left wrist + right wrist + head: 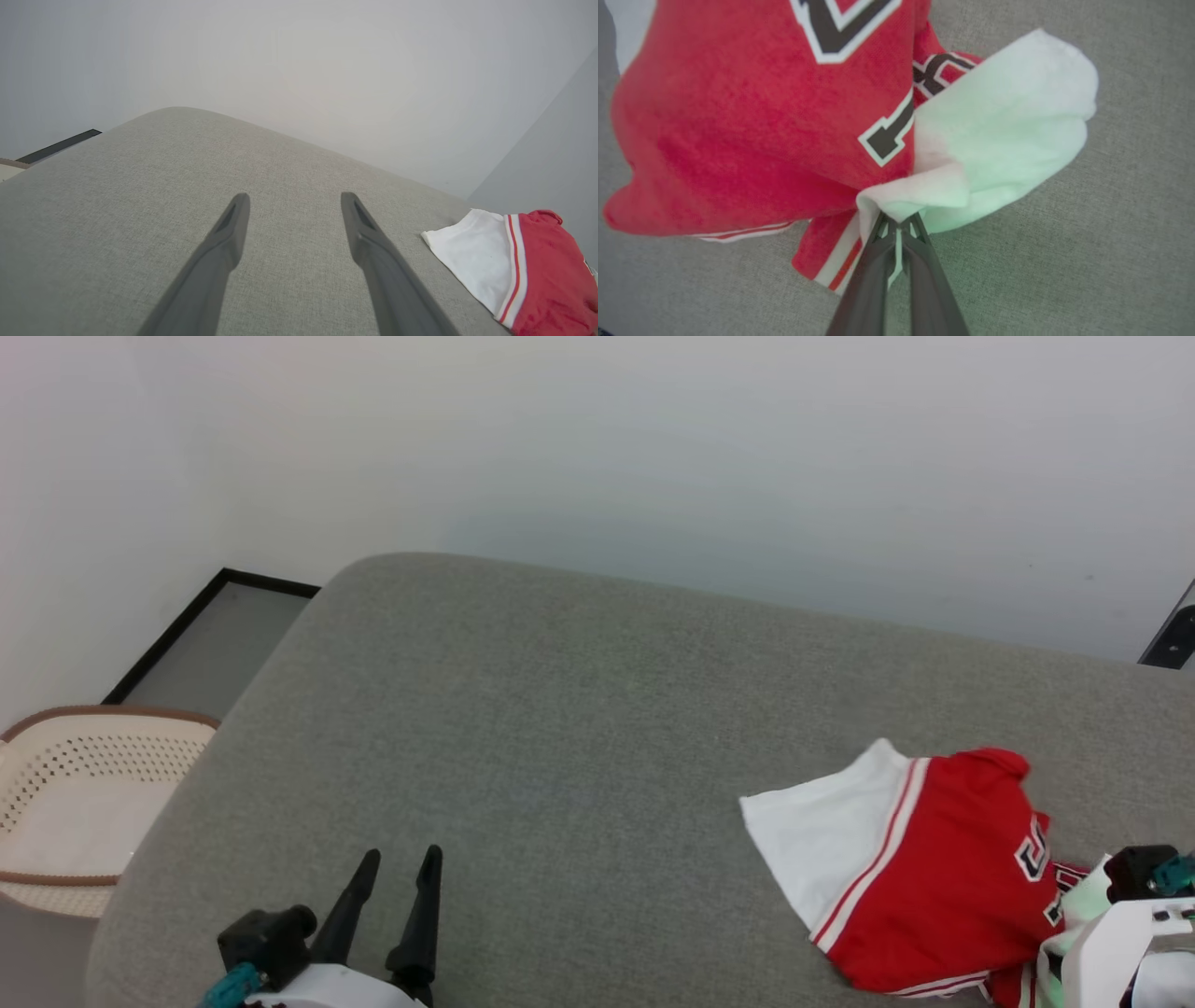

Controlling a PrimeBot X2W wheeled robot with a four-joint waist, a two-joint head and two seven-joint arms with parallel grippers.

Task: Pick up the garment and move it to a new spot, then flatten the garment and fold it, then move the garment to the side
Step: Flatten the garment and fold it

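Garment (pixel 924 887) on grey cushion (pixel 560 756), white wall (pixel 653 448), basket (pixel 93 756)

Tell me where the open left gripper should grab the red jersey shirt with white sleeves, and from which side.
On the red jersey shirt, I'd take the flat white sleeve jutting toward the left gripper, at its hem, coming low from the robot's left across the grey fabric cushion. The right gripper pinches the other white sleeve.

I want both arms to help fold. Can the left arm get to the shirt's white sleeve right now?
Probably yes. The left gripper is open, and plain grey cushion lies between it and the white sleeve of the garment.
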